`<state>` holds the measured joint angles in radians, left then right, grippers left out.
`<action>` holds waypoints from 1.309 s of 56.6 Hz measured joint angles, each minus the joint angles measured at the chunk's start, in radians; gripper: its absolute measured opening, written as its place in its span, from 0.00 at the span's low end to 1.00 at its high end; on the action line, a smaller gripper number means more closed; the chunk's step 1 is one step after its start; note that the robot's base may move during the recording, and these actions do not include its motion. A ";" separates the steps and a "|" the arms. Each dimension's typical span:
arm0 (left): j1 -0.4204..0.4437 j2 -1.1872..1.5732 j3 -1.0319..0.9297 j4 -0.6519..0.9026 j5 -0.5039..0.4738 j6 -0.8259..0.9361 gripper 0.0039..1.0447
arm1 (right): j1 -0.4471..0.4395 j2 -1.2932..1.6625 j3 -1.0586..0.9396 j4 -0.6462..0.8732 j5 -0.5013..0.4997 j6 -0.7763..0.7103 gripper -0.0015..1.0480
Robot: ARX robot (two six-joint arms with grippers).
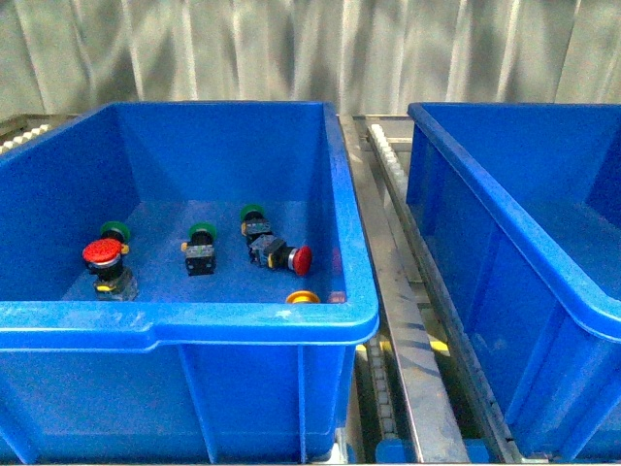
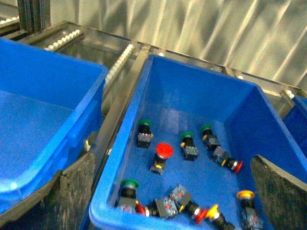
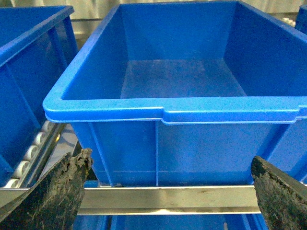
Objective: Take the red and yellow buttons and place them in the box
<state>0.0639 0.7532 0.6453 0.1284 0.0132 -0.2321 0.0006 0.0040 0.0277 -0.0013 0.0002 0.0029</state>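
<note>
Red and yellow buttons show domed caps, black bodies; both jaws gape.

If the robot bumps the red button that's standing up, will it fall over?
Probably. The upright red button has a wide cap on a narrower body, so it looks top-heavy. Its cap is round, so once down it might roll a little.

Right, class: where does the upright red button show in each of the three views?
Front view: upright red button, left part of the bin floor.
Left wrist view: middle of the bin floor.
Right wrist view: not in it.
Shared landmark: green-capped switch just behind it.
</note>
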 joint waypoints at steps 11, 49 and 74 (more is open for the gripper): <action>-0.046 0.375 0.280 -0.034 -0.127 0.023 0.93 | 0.000 0.000 0.000 0.000 0.000 0.000 0.94; -0.249 1.049 0.822 -0.268 -0.422 -0.002 0.93 | 0.000 0.000 0.000 0.000 0.000 0.000 0.94; -0.265 1.147 0.855 -0.292 -0.408 -0.021 0.93 | 0.000 0.000 0.000 0.000 0.000 0.000 0.94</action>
<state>-0.2012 1.9007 1.4998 -0.1635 -0.3950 -0.2535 0.0006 0.0040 0.0277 -0.0013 0.0002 0.0032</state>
